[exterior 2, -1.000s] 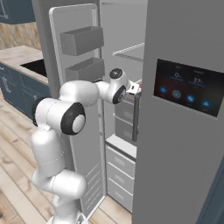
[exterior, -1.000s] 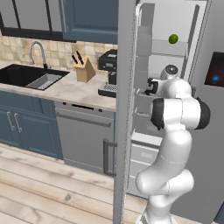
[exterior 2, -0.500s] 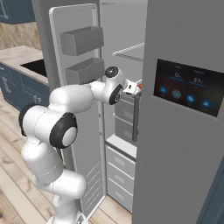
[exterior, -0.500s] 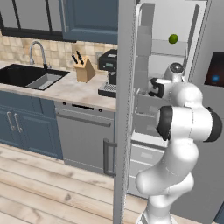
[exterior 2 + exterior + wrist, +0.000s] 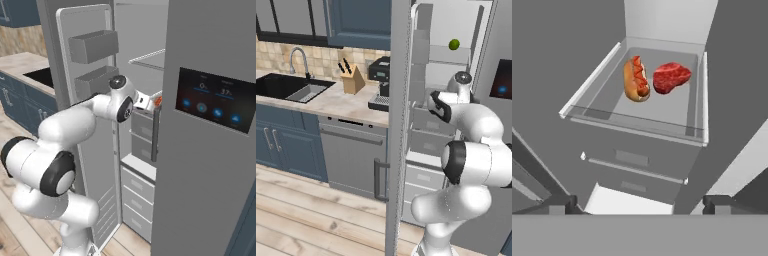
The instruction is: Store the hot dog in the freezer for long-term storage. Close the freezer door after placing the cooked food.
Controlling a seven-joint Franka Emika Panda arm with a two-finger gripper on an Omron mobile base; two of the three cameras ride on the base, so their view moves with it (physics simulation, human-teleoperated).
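The hot dog (image 5: 636, 79) lies on a glass-fronted shelf (image 5: 632, 122) inside the freezer (image 5: 441, 75), right beside a red lumpy item (image 5: 671, 77). My gripper (image 5: 639, 205) hangs in front of that shelf and a little above it, open, with nothing between its dark fingertips (image 5: 562, 202). In the right base view the gripper (image 5: 148, 102) sits at the freezer opening at mid height. The freezer door (image 5: 398, 125) stands wide open to the left of the arm, its inner side (image 5: 75, 130) carrying grey bins.
A small green fruit (image 5: 454, 44) rests on an upper freezer shelf. White drawers (image 5: 137, 187) fill the freezer's lower part. The grey door with the dark display panel (image 5: 212, 100) is close on the right. Counter, sink (image 5: 291, 87), knife block (image 5: 351, 80) and dishwasher (image 5: 351, 155) lie to the left.
The arm's elbow has swung down and outward while the hand has drawn back from the freezer shelf. The jaws remain open.
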